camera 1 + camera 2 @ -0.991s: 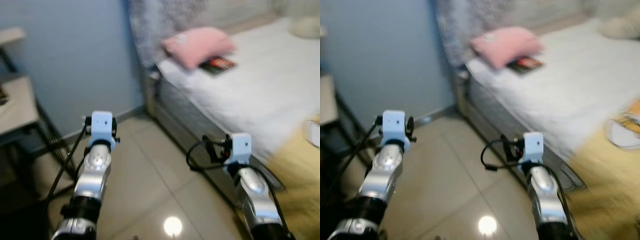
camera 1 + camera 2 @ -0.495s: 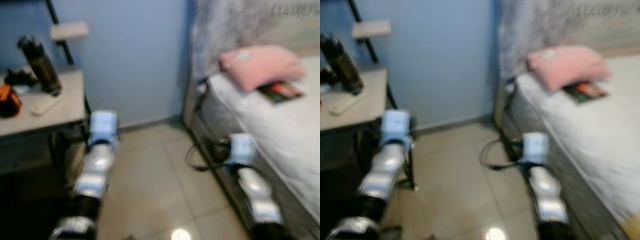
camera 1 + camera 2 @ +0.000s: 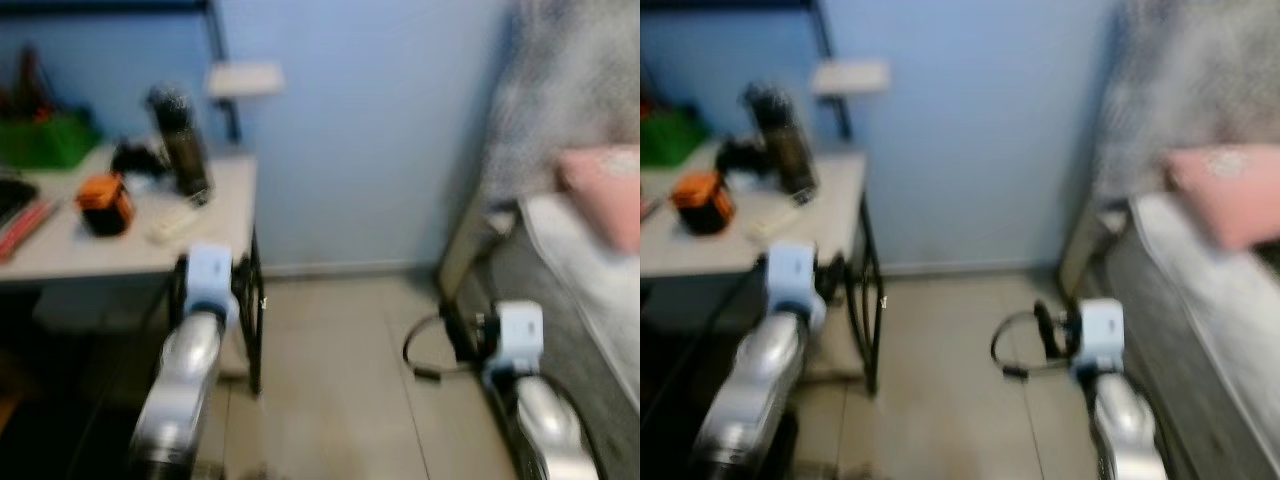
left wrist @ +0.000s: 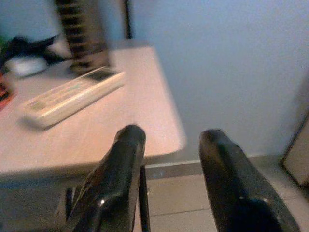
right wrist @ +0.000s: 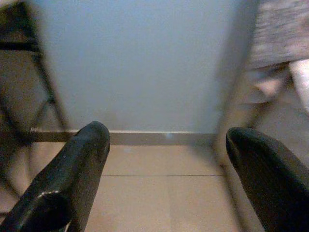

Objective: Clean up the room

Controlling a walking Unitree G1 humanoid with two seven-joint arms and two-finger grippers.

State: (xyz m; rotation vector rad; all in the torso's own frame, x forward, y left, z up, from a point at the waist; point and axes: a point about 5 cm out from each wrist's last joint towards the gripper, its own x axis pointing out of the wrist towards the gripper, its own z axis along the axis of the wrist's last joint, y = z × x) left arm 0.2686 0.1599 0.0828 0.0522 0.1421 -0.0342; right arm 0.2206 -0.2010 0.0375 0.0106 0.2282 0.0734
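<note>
A light desk [image 3: 215, 245] stands at the left against the blue wall. On it are a dark bottle [image 3: 180, 140], an orange object [image 3: 103, 203], a white remote [image 4: 72, 94] and a green thing [image 3: 45, 140] at the back. My left gripper [image 4: 171, 137] hovers just off the desk's near corner, open and empty. A bed [image 3: 585, 265] with a pink pillow [image 3: 605, 190] lies at the right. Over the tiled floor, my right gripper [image 5: 166, 133] faces the wall's skirting, open wide with nothing in it. Both eye views are blurred.
The desk's black metal leg [image 3: 255, 320] stands between my arms. A small white shelf [image 3: 245, 78] hangs on a dark post above the desk. A black cable [image 3: 430, 350] loops by my right wrist. Beige tiled floor [image 3: 340, 400] runs between desk and bed.
The whole picture has swung left: the camera turned. The bed and pillow slid to the right edge, and the desk with its objects came into view. Both arms have moved a little.
</note>
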